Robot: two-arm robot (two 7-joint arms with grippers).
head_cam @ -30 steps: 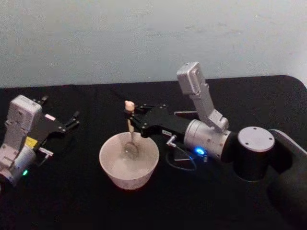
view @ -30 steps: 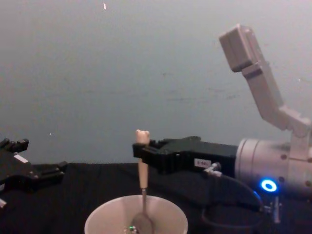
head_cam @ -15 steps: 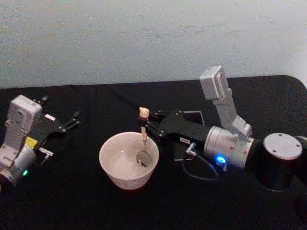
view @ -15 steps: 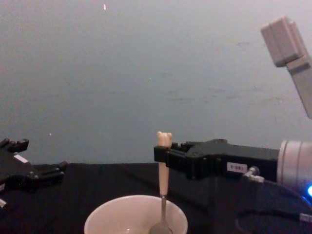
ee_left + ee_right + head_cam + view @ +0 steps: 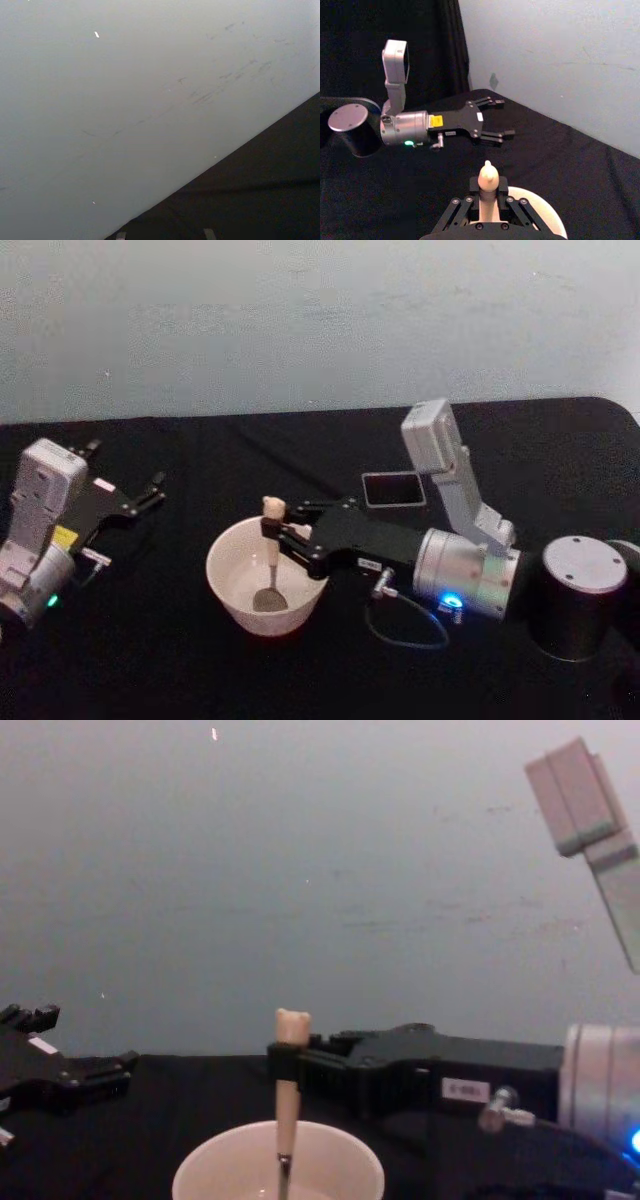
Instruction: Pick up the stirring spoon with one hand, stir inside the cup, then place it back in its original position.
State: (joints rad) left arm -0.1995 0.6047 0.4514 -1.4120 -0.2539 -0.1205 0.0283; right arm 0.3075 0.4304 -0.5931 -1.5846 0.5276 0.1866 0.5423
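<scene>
right jaws are clamped narrow on the stirring spoon, on the beige handle just under the bear head. left jaws are spread wide, holding nothing.

head view: the spoon stands near upright with its steel bowl down inside the cup, roughly mid-cup. we read this as mid-stir. to do it well we'd keep the spoon vertical and sweep small circles well inside the rim. we'd hold the bowl low without pressing the cup floor, and keep the jaws above the rim so the cup isn't nudged or tipped. the holder sits behind and to the right of the cup, close to the right arm. the return will need a lift clear of the rim, then a straight drop into that narrow opening. left jaws sit at the left of the bench, well apart from the cup.

chest view: the handle rises out of the cup and the jaws meet it from the right, above the rim and apart from it. the bowl sits lower than we can see.

right wrist view: the bear head pokes up between the jaws, which press the handle from both sides. the cup rim shows just beyond them. the left jaws are farther off with fingers apart.

left wrist view: wall and a strip of bench.
</scene>
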